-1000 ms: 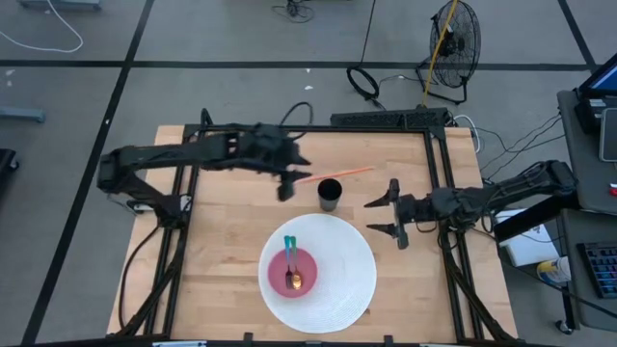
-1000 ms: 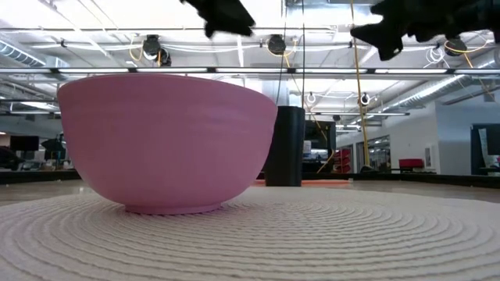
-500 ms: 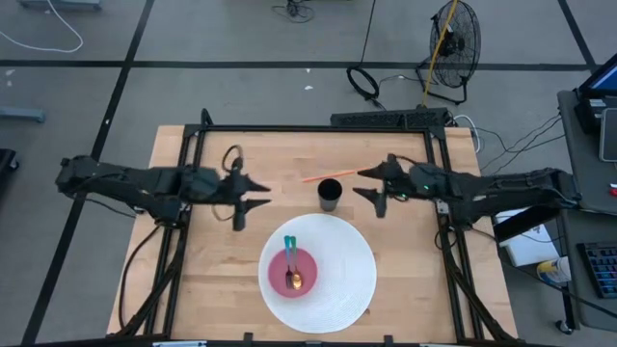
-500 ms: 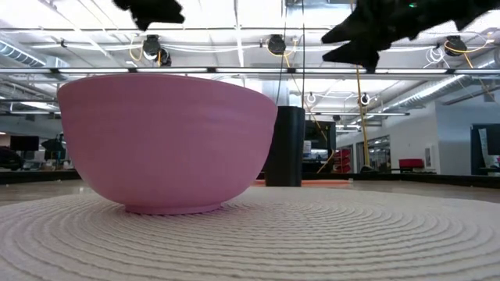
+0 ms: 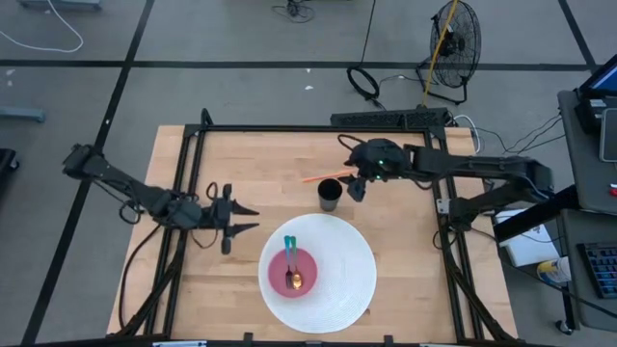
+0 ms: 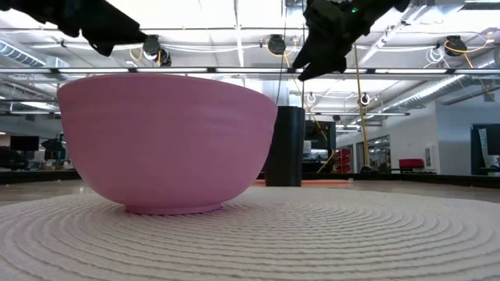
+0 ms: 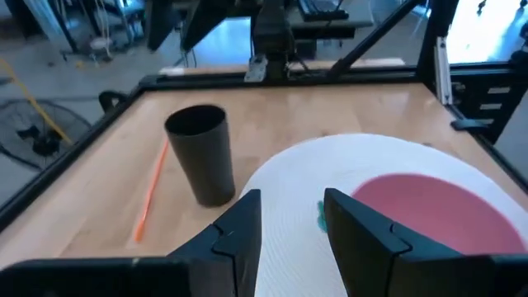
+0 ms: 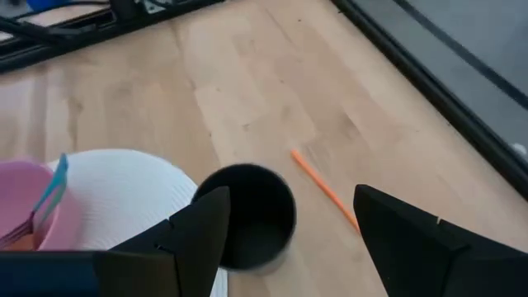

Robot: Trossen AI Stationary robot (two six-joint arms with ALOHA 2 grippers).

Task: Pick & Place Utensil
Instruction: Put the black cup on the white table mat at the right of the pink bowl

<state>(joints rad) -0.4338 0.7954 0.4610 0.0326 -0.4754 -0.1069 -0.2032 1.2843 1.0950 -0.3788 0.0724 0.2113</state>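
In the low view the pink bowl [image 6: 167, 140] hides whatever lies in it, and it covers the left edge of the black cup [image 6: 285, 146]. Both hands are cut off by that picture's top edge: the left hand [image 6: 101, 27] at upper left, the right hand [image 6: 324, 39] at upper centre. The orange stick [image 6: 308, 183] shows only as a thin streak behind the cup's foot.

In the right wrist view the bowl [image 8: 25, 210] is cut by the left edge, and the teal utensil [image 8: 51, 198] runs down behind the dark finger [image 8: 186, 239]. In the high view the orange thing [image 5: 296, 280] in the bowl is a spoon.
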